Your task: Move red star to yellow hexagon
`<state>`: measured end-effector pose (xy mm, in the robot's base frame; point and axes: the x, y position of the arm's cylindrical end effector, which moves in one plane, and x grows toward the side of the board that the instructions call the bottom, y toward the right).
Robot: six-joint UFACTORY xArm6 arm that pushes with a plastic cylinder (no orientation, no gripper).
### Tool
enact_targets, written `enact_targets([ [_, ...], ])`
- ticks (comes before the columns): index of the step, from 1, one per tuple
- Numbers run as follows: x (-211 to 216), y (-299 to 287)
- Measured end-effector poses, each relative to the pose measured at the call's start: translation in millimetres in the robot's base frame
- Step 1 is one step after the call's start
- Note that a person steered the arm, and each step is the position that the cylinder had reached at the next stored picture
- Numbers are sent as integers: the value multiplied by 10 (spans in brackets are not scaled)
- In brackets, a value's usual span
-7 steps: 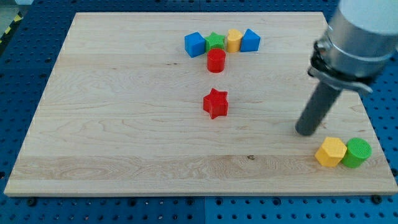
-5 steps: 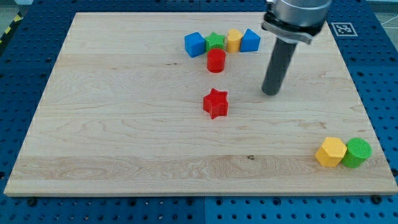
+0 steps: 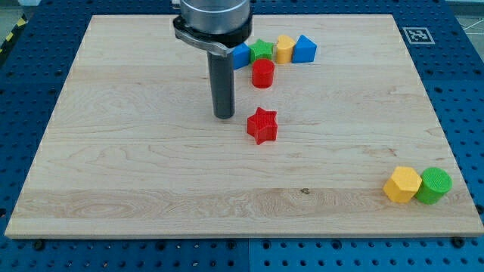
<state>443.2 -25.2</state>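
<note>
upper-left of red star [image 3: 262, 125], my tip [image 3: 224, 116]

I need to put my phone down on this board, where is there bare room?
The whole left side, left of my tip, is bare, as is the bottom strip between the red star and the yellow hexagon. It is crowded at the top by the blue cube and its neighbours.

There is a single camera, set high beyond the near edge of the desk [image 3: 136, 189] and tilted down toward its far edge. It stands back enough to take in the whole wooden top and a border of blue perforated base [image 3: 30, 113] on every side. The arm enters from the far side, cut off by the frame's upper edge.
</note>
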Motion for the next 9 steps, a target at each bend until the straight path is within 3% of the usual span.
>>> enact_targets([
  [6, 847, 1184],
  [9, 967, 1915],
])
